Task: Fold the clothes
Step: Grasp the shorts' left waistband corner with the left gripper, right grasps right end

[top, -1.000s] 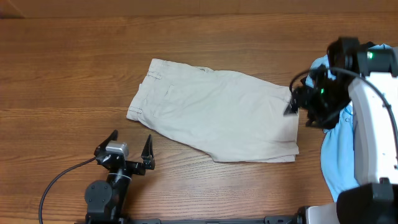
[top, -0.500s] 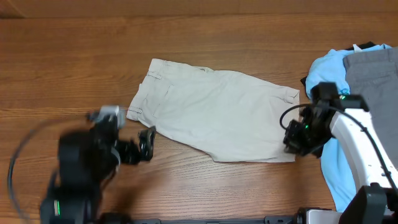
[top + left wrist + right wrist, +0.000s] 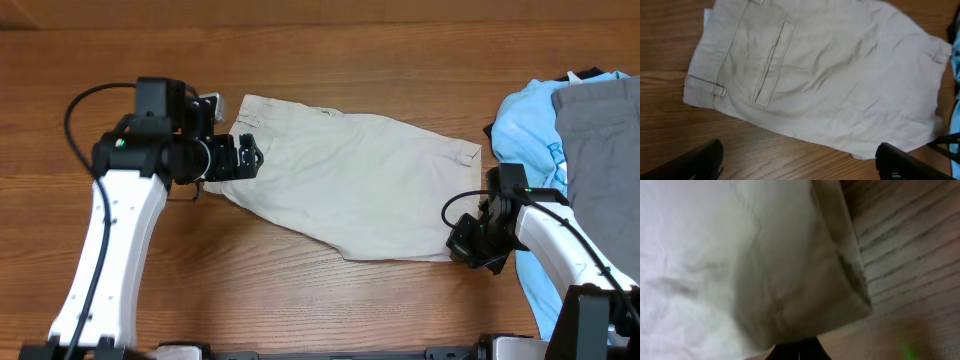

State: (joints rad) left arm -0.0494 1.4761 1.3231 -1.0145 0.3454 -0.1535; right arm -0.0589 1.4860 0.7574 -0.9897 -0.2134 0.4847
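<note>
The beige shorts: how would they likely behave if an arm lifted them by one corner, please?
The shorts lie flat with soft creases, so they would probably droop limply. They look thin, so probably light. Pushed on the smooth wooden table, they might bunch.

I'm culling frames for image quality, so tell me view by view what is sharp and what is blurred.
Overhead: sharp, evenly lit, shorts crisp. Left wrist: pocket stitching in focus, its fingers dark and soft at the bottom edge. Right wrist: blurred throughout, very close to the shorts' hem, table grain smeared.
</note>
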